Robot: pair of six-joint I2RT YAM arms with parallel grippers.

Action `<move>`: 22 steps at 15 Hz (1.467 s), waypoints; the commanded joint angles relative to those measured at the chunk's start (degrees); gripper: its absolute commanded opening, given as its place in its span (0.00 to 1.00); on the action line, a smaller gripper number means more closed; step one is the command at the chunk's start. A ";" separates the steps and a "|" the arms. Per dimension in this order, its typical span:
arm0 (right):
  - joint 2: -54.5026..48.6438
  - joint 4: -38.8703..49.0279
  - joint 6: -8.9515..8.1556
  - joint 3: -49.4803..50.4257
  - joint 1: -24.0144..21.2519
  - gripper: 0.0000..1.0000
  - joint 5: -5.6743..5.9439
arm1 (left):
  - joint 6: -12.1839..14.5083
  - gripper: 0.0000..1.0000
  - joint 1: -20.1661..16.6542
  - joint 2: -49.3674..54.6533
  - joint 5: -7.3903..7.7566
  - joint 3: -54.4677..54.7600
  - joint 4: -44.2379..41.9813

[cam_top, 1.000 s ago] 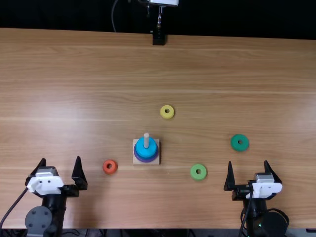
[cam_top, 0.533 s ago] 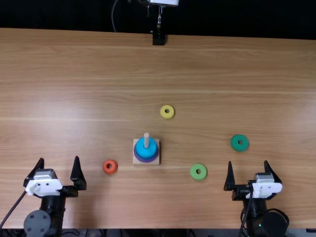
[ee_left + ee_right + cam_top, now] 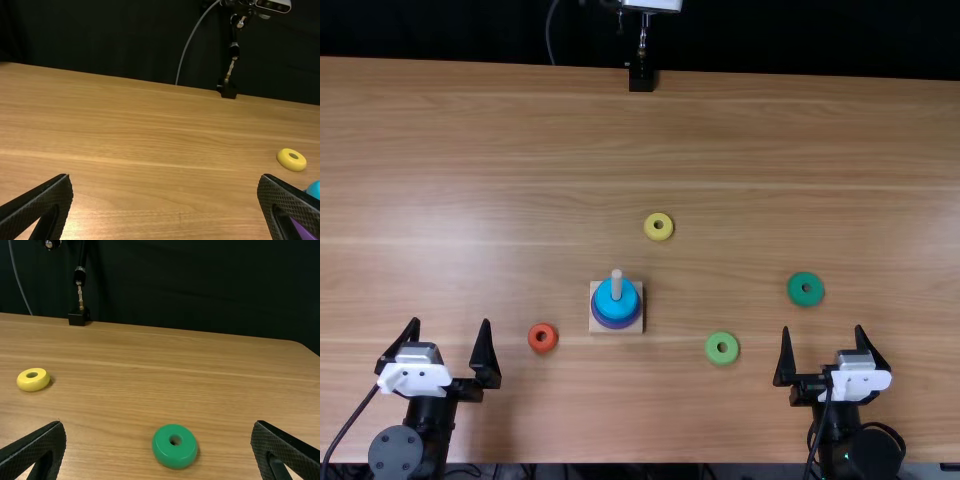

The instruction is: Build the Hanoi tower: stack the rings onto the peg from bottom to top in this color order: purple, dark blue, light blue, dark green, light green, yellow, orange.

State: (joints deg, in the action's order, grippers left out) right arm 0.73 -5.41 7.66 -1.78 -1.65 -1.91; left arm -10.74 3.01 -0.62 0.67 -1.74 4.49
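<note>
Slightly toward the peg's side, the left gripper has shifted, its fingers wide apart and empty; the right gripper is equally wide and empty. On the square, pale wooden base, a bright blue ring sits above a broader purple ring, both around the upright peg. Rounded, smooth yellow, orange-red, light green and larger dark green rings lie flat on the table.
</note>
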 commanded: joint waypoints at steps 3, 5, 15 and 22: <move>-0.73 -0.77 0.04 0.90 -0.20 1.00 0.65 | -0.02 1.00 0.33 0.62 0.92 1.74 -0.38; -0.73 -0.77 0.04 0.90 -0.11 1.00 0.65 | -0.02 1.00 0.33 0.62 0.92 1.74 -0.38; -0.73 -0.77 0.14 0.81 -0.11 1.00 0.65 | -0.02 1.00 0.33 0.62 0.92 1.74 -0.48; 5.24 -0.56 0.04 -13.51 -0.28 1.00 1.07 | -0.02 1.00 0.33 0.62 0.92 1.74 -0.38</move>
State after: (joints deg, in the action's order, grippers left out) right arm 4.71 -5.96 7.62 -12.82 -1.65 -1.85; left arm -10.76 3.03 -0.62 0.71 -1.74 4.40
